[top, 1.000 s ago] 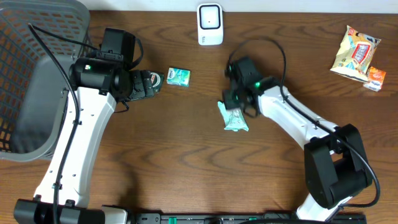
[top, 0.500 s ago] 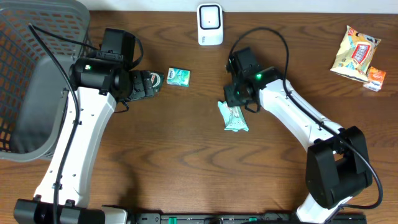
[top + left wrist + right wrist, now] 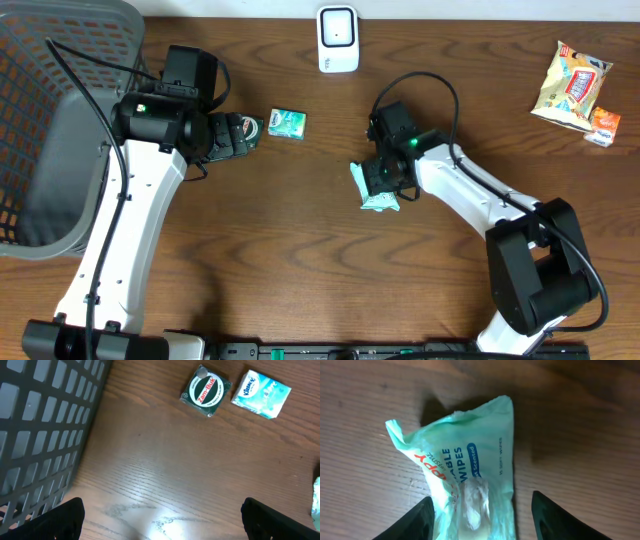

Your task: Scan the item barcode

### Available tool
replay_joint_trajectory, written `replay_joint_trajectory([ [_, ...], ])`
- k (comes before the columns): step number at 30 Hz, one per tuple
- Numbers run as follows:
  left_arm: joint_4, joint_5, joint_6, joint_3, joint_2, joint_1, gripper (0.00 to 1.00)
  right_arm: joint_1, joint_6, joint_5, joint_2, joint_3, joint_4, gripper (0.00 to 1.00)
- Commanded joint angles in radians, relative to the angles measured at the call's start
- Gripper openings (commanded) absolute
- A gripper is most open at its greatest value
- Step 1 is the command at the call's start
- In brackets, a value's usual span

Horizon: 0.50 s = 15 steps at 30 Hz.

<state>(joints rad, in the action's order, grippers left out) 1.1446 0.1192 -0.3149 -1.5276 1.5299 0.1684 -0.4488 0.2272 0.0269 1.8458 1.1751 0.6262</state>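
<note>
Right jaws stand parted astride the wipes pack, seemingly not gripping

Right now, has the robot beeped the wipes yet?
Not yet. Nothing looks scanned: the wipes pack lies on the table, not lifted. In hand: the right gripper hovers over it, jaws open either side. Left: grab it and show its barcode to the white scanner at the far edge.
</note>
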Motion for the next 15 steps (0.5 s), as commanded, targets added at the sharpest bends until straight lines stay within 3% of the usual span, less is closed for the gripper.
replay_joint_trajectory([
  [1,0.002,0.016,-0.005,-0.001,-0.002,-0.002,0.99,-0.011,0.004,0.010,0.013,-0.043,-0.041,0.57],
  [8,0.002,0.016,-0.005,-0.001,-0.002,-0.002,0.99,-0.018,0.021,0.010,0.013,-0.098,-0.115,0.36],
  [11,0.002,0.016,-0.005,-0.001,-0.002,-0.002,0.99,-0.027,0.021,0.010,0.013,-0.098,-0.130,0.20],
  [13,0.002,0.016,-0.005,-0.001,-0.002,-0.002,0.99,-0.029,0.028,0.010,0.013,-0.097,-0.142,0.01],
  [15,0.002,0.017,-0.005,-0.001,-0.002,-0.002,0.99,-0.029,0.051,0.010,0.013,-0.094,-0.153,0.01],
])
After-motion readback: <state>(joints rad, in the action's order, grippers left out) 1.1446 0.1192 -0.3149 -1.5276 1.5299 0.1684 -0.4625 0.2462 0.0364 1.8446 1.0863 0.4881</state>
